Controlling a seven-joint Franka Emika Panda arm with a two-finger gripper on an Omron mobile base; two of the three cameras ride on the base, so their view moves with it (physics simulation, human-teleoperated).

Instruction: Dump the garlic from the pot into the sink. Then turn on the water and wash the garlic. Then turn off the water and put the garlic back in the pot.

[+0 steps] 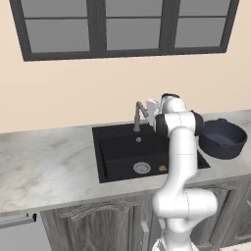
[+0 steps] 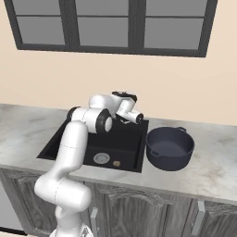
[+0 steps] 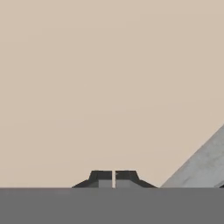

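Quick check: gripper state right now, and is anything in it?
Gripper: closed, fingertips together, nothing between them.

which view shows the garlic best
The left base view: the garlic lies in plain sight on the sink floor beside the drain. The right base view shows it about as large.
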